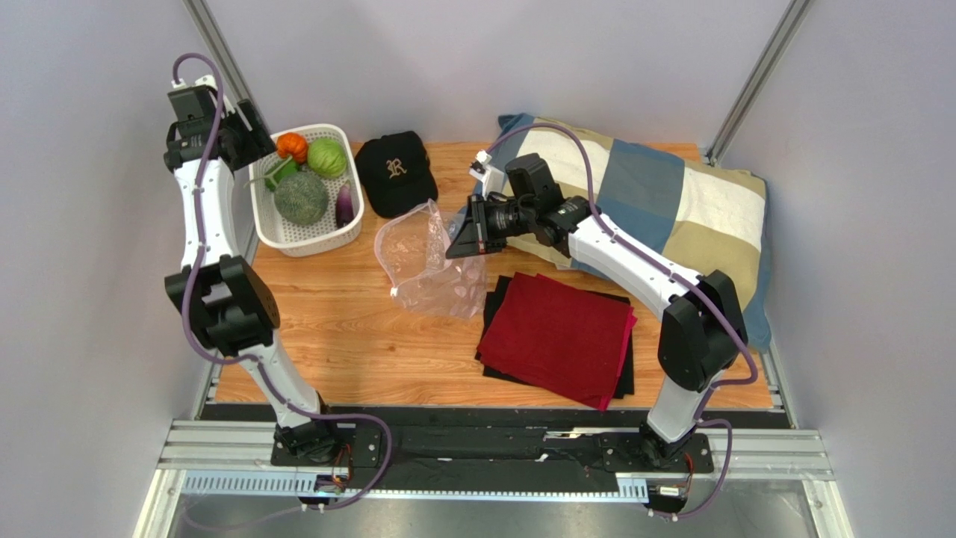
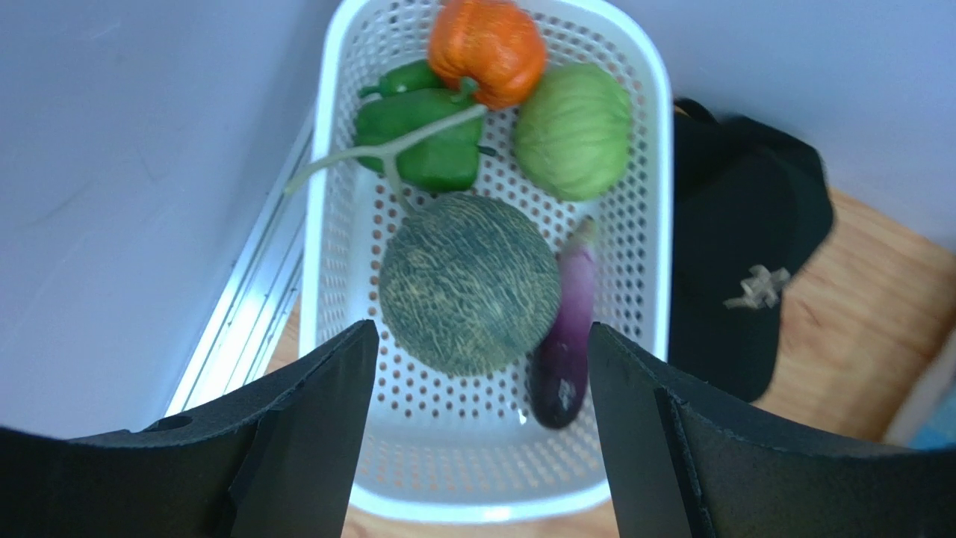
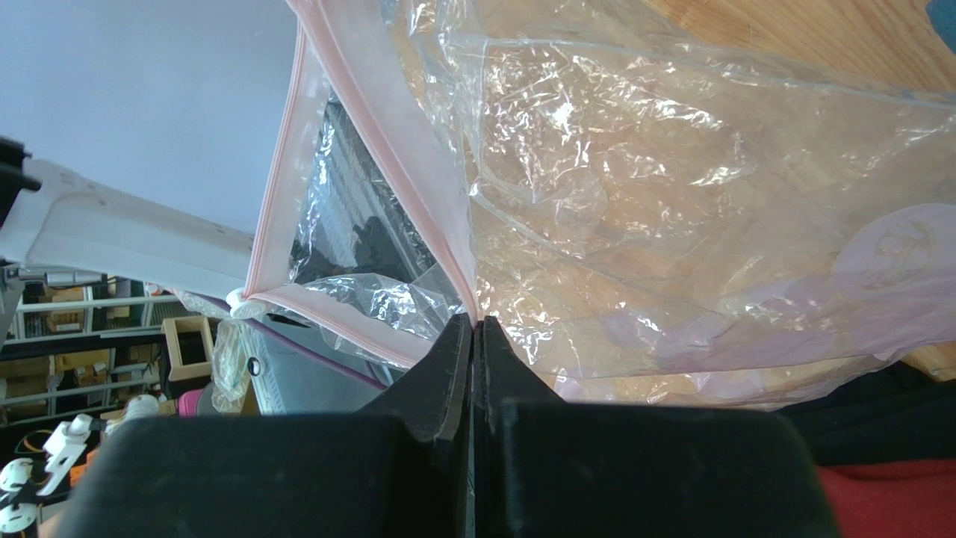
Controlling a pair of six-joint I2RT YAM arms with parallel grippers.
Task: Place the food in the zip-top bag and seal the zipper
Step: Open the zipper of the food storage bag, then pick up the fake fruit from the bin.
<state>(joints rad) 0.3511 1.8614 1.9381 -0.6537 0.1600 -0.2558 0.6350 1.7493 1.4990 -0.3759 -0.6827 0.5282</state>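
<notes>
Clear crinkly plastic: the zip-top bag [image 1: 430, 260] is seen raised off the wooden table [image 1: 337, 325] near its middle, between the black cap [image 1: 395, 168] and the red cloth [image 1: 561, 331]. It is held by the right gripper [image 3: 474, 327], whose jaws are pressed fully together on the pale pink zipper [image 3: 376, 168] at the mouth. The mouth is seen gaping beside the pinch. No food is seen inside the bag.

All the food is found in the white basket [image 2: 649, 224] at the far left of the table, well apart from the bag:
- netted melon [image 2: 468, 283], with the purple eggplant [image 2: 564, 336] touching its side
- orange pumpkin [image 2: 486, 45]
- pale green cabbage [image 2: 573, 131]
- green peppers [image 2: 421, 129]

The left gripper [image 2: 479, 336] is hung above the basket, jaws spread wide and nothing between them. The melon is framed below the gap.

Progress is judged early. The bag is opened and presented, but no piece is transferred and the zipper is not sealed. Every piece is left to be moved, then the strip pressed shut.
</notes>
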